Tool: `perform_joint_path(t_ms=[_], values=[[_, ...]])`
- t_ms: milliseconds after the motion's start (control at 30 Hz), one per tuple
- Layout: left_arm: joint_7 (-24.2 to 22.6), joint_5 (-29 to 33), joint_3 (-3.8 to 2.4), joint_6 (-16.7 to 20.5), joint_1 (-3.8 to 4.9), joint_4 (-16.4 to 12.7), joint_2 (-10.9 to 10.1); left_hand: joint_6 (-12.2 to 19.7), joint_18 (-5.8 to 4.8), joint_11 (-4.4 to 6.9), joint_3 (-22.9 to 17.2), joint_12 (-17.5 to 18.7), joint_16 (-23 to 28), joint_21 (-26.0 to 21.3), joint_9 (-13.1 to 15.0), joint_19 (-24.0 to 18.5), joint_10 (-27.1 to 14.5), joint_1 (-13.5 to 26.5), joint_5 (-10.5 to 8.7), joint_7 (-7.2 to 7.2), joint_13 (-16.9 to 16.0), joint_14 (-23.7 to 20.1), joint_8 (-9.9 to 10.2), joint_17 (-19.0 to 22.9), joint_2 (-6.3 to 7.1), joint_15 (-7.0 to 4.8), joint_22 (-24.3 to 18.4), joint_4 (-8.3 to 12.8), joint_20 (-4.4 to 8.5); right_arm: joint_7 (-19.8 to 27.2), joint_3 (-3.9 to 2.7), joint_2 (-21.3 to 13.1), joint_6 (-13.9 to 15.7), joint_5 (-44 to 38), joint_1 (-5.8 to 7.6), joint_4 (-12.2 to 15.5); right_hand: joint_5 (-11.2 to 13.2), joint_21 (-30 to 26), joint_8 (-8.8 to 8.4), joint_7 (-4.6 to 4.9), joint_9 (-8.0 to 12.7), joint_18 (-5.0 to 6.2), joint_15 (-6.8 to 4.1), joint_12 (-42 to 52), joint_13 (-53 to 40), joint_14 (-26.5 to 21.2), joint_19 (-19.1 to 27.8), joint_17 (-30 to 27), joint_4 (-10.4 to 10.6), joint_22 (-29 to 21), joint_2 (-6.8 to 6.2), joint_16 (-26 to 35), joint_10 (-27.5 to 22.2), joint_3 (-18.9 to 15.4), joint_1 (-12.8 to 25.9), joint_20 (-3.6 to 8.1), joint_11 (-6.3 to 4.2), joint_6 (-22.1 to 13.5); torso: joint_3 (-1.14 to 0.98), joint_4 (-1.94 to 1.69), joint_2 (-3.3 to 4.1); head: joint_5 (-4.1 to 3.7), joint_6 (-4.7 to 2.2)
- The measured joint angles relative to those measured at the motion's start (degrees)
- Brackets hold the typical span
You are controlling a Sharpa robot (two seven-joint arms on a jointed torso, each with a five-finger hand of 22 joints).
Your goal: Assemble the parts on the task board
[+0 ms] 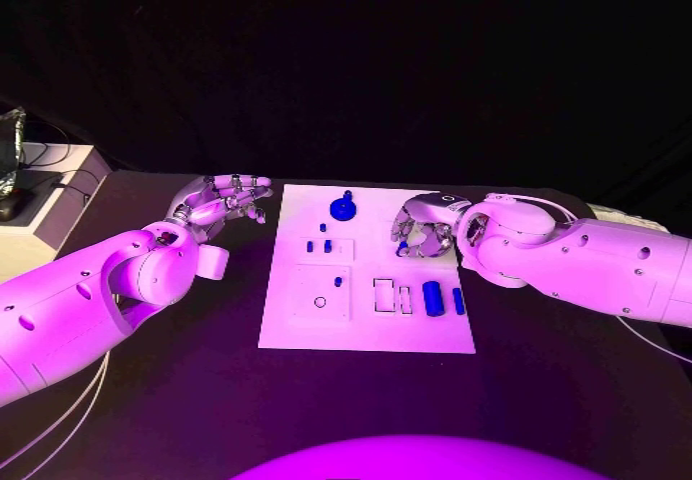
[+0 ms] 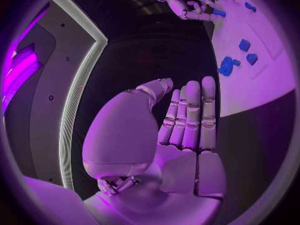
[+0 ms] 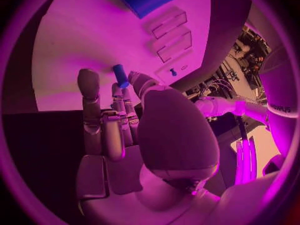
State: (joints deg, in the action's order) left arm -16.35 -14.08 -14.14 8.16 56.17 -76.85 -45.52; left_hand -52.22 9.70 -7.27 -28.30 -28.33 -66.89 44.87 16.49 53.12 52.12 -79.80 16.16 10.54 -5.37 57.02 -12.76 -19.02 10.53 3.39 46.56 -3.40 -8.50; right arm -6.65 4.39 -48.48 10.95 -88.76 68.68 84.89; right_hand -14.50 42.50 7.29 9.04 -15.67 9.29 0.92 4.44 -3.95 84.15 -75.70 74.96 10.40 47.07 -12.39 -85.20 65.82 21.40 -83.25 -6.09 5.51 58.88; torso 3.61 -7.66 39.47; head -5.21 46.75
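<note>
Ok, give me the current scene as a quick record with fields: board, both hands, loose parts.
board: white task board in the middle of the black table
left hand: left hand off the board's left edge, fingers apart, holding nothing
right hand: right hand over the board's right edge, pinching a small blue part
round part: blue round part near the board's far edge
cylinders: large blue cylinder and a slimmer blue piece lying near the board's right side
</note>
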Motion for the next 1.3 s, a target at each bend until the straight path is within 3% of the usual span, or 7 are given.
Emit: perform_joint_path(t_ms=[167, 667, 1067, 1300], values=[[0.0, 0.0, 0.00, 0.0, 0.00, 0.0, 0.0, 0.0, 0.00, 0.00, 0.0, 0.0, 0.0, 0.0, 0.0, 0.0, 0.0, 0.0, 0.00, 0.00, 0.0, 0.0, 0.0, 0.0, 0.00, 0.00, 0.0, 0.0, 0.00, 0.0, 0.01, 0.3, 0.0, -0.7, -0.14, -0.3, 1.7, 0.6, 0.45, -0.56, -0.1, 0.00, -0.21, -0.2, 0.2, -0.2, -0.1, 0.0, 0.3, 0.8, 0.45, -0.1, 1.6, 4.8, -0.5, 0.13, -0.27, 1.4, -0.01, 0.00, 0.01, 0.01, 0.04], [0.2, 0.0, 0.00, -0.1, 0.00, 0.2, 0.0, 0.2, -0.01, -0.22, 0.0, 0.0, 0.0, 0.0, -0.1, 0.0, -0.2, -0.2, 0.01, 0.21, 0.1, 0.0, 0.0, 0.0, 0.23, 0.00, 0.0, 0.0, 0.00, 0.0, 0.01, 0.6, 0.6, -3.3, -0.38, -0.7, 1.8, 0.6, 0.67, -0.54, -0.3, 0.00, -0.21, -0.4, 0.2, -0.2, -0.1, 0.0, -0.1, 1.0, 0.00, -0.1, 1.9, 6.4, -0.9, 0.13, -0.50, 1.8, -0.05, 0.03, 0.02, 0.00, 0.16], [0.5, 0.0, 0.00, -0.1, 0.00, 0.2, 0.0, 0.4, 0.00, -0.42, 0.0, 0.0, 0.0, -0.2, -0.1, 0.0, -0.4, -0.2, 0.02, 0.42, 0.1, 0.0, 0.0, 0.0, 0.23, 0.00, 0.0, 0.0, 0.00, -0.1, 0.08, 0.6, 0.6, -5.3, -0.53, -0.7, 2.5, 1.2, 0.67, -0.54, -0.4, 0.01, -0.56, -0.6, 0.2, -0.1, 0.2, 0.0, -3.3, 2.1, -2.51, -0.1, 2.2, 9.5, -2.3, 0.45, -0.41, 1.8, -0.02, 0.00, -0.01, -0.08, 0.12], [0.6, 0.0, 0.00, -0.1, 0.00, 0.2, -0.1, 0.4, -0.01, -0.42, 0.0, 0.0, 0.0, -0.2, -0.1, 0.0, -0.4, -0.2, 0.02, 0.41, 0.1, 0.0, 0.0, 0.0, 0.23, 0.00, 0.0, 0.0, 0.00, -0.1, 0.09, 0.6, 0.6, -6.1, -0.60, -0.5, 2.7, 1.7, 0.67, -0.54, -0.4, 0.01, -0.62, -0.8, 0.3, -0.2, 0.4, 0.0, -4.5, 3.0, -2.73, -0.1, 2.4, 10.8, -2.5, 0.65, -0.60, 1.8, 0.00, 0.02, -0.01, -0.09, 0.12]])
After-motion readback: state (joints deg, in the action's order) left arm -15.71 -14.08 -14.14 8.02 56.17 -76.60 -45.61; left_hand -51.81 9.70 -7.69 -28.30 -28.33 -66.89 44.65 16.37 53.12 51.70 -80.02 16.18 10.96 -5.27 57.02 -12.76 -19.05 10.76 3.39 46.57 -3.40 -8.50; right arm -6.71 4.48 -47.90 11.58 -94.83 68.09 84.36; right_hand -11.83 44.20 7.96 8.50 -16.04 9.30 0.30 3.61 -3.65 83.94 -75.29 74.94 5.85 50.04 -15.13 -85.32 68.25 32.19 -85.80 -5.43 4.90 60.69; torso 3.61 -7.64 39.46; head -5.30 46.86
